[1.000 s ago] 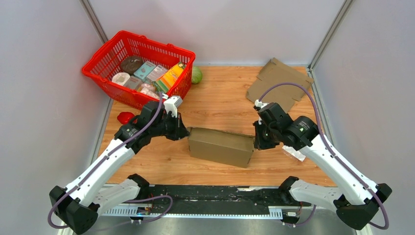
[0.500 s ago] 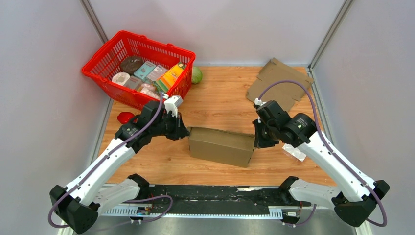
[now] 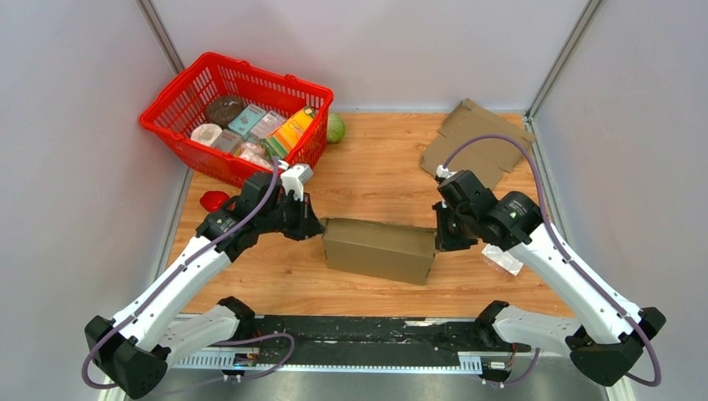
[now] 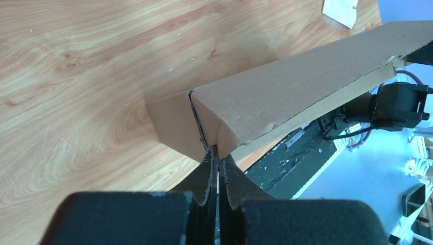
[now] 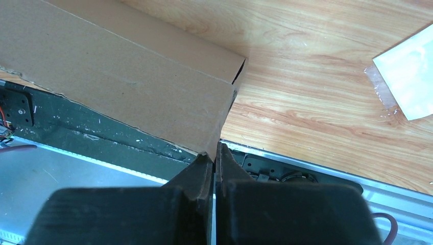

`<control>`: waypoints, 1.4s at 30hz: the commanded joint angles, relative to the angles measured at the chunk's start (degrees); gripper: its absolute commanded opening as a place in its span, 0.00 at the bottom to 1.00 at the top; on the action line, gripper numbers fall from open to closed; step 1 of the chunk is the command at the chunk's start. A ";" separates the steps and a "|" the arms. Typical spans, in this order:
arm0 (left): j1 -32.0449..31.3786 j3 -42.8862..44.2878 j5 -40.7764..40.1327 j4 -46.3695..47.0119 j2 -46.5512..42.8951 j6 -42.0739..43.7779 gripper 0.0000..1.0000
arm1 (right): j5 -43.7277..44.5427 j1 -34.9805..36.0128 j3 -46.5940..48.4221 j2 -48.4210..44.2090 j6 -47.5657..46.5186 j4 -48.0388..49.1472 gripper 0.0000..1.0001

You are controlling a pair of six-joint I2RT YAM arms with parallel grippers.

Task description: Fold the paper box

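From above, the paper box (image 3: 379, 249) is held closed above the wooden table (image 3: 376, 175), just toward 6 o'clock of the table's middle, its long axis running from 9 to 3 o'clock with the 3 o'clock end a little nearer the arms. The left gripper (image 3: 316, 227) meets the box's 9 o'clock end and the right gripper (image 3: 437, 238) meets its 3 o'clock end, so the box sits between the two. A red basket (image 3: 178, 92) full of groceries stands at 10 o'clock, a green ball (image 3: 336, 128) just beside its 3 o'clock corner, a small red object (image 3: 214, 200) at 9 o'clock near the left arm, a flat sheet of cardboard (image 3: 476, 142) at 2 o'clock, and a clear plastic bag (image 3: 503, 259) at 4 o'clock, partly under the right arm. In the left wrist view, the dark fingers (image 4: 207, 168) are pressed almost together, pinching the thin cardboard edge at the box's near corner; the box stretches away toward 2 o'clock, its lower long edge ragged. In the right wrist view, the fingers (image 5: 201, 168) are likewise squeezed nearly together on the cardboard edge at the box's corner, the box running off toward 10 o'clock, and the plastic bag rests on the wood at 3 o'clock, well apart from the box.
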 commanded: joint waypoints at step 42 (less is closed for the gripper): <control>-1.07 -1.14 1.08 -2.60 -0.60 -0.83 0.00 | 20.83 11.59 -1.85 4.73 10.66 0.73 0.00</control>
